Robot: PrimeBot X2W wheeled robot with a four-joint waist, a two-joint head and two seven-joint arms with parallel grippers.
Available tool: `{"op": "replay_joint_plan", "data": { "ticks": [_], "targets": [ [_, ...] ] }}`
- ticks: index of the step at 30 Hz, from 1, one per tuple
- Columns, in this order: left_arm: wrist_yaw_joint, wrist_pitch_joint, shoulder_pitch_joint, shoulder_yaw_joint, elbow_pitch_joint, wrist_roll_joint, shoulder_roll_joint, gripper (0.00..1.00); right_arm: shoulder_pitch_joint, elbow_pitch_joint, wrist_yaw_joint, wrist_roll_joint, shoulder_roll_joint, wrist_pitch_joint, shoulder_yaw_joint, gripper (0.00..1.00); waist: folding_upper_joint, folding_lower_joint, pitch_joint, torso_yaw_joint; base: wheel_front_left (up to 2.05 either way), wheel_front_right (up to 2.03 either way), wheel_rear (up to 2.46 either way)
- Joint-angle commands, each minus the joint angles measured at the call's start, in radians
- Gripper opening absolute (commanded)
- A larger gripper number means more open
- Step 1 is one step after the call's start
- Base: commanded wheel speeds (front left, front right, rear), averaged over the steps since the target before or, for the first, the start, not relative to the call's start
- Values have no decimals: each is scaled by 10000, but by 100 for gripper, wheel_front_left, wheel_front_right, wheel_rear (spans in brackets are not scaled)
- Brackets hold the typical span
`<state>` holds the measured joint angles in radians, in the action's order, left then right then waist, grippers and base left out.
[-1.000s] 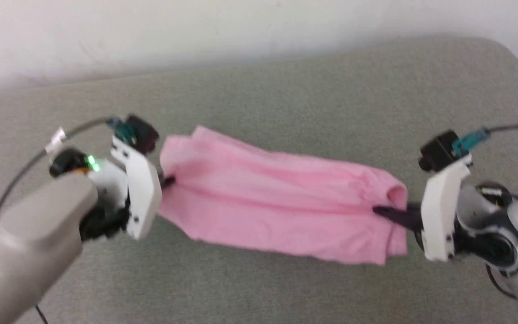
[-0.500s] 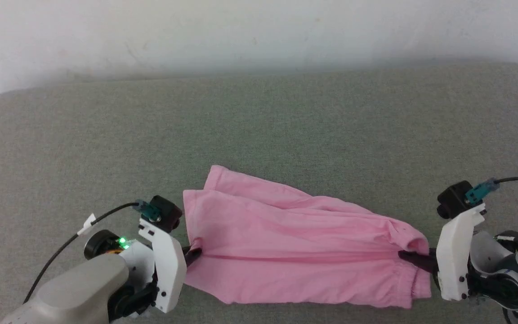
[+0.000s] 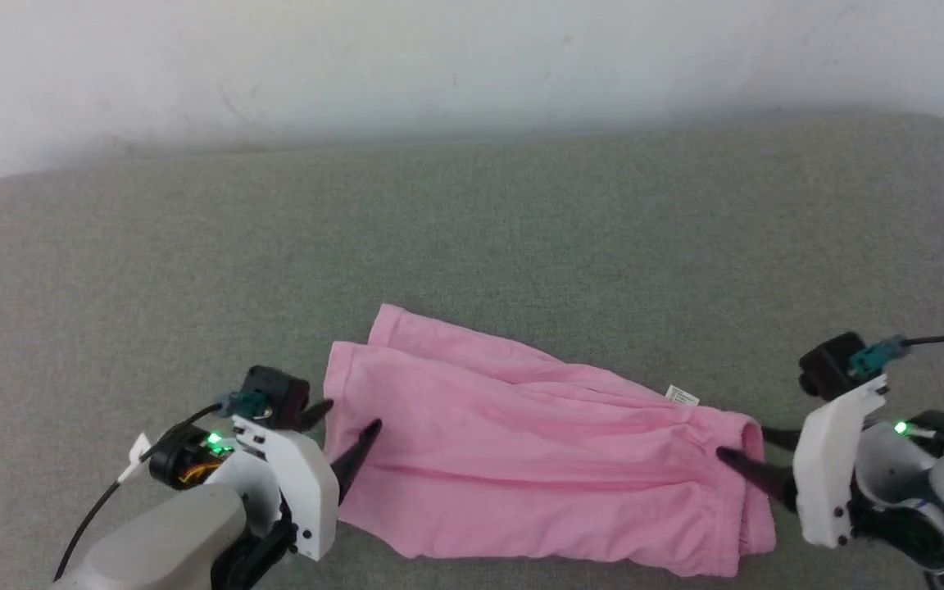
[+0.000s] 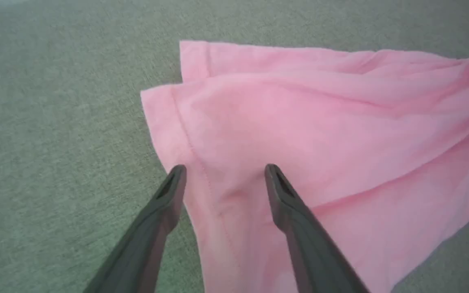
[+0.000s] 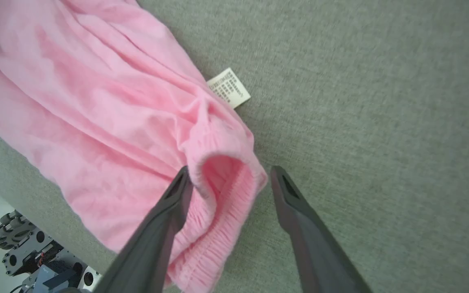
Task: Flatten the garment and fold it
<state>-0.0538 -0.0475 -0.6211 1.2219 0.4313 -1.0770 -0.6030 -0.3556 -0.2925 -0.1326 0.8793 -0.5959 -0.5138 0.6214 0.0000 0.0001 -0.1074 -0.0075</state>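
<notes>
— Lying spread on the grey-green cloth table point(image 3: 472, 229): the garment point(image 3: 537, 467), pink, long axis left to right, close to the near edge. Soft creases run along it.
— Left end effector point(image 3: 351, 415)?
— Fingers spread, gripping nothing. The tips sit over the hemmed leg end, one at the hem edge and one over the cloth.
— Right end effector point(image 3: 744, 442)?
— Spread too. The gathered waistband point(image 5: 226, 195) bulges up between its fingers. One finger lies against the band's rim, the other over bare table.
— Label?
— A white label point(image 3: 682, 397) pokes out at the far edge, just beside the waistband, flat on the table.
</notes>
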Motion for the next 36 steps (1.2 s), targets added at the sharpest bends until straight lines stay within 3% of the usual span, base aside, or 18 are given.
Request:
{"op": "replay_joint_plan", "data": {
  "ticks": [1, 5, 10, 15, 19, 22, 25, 36],
  "targets": [
    [-215, -350, 184, -124, -68, 170, -64, 100, -125, 202, 19, -20, -164, 94, -61, 100, 0, -1, 289, -49, 0, 0, 0],
    [-1345, -1765, 455, -619, -670, 755, -295, 100, -31, 1425, 19, -176, -995, 132, -392, 100, 0, -1, 587, -65, 0, 0, 0],
    [-3107, -2131, 899, -1988, -1908, 2140, -435, 100, 262, 2943, 19, -783, -1843, -297, -1146, 100, 0, -1, 682, -19, 0, 0, 0],
    [-4661, -2139, 2337, -3985, -3537, 4349, -278, 100, 827, 3830, 19, -1183, -1864, -1096, -2086, 100, 0, -1, 657, 35, 0, 0, 0],
    [-5337, -2141, 3579, -5382, -4403, 5651, 106, 100, 1370, 4068, 19, -1340, -1424, -2027, -2686, 100, 0, -1, 527, 88, 0, 0, 0],
    [-5522, -2141, 4362, -6512, -4803, 6380, 546, 100, 1654, 3975, 19, -1331, -914, -2722, -2968, 100, 0, -1, 385, 145, 0, 0, 0],
    [-5416, -2142, 5054, -7487, -5144, 6959, 1095, 100, 1764, 3820, 19, -1520, -555, -3168, -3057, 100, 0, -1, 213, 290, 0, 0, 0],
    [-3524, -2142, 6345, -9920, -5062, 8474, 2999, 100, 1552, 1493, 19, -2148, 1090, -2996, -3079, 100, 0, -1, -454, 740, 0, 0, 0]
  ]
}}
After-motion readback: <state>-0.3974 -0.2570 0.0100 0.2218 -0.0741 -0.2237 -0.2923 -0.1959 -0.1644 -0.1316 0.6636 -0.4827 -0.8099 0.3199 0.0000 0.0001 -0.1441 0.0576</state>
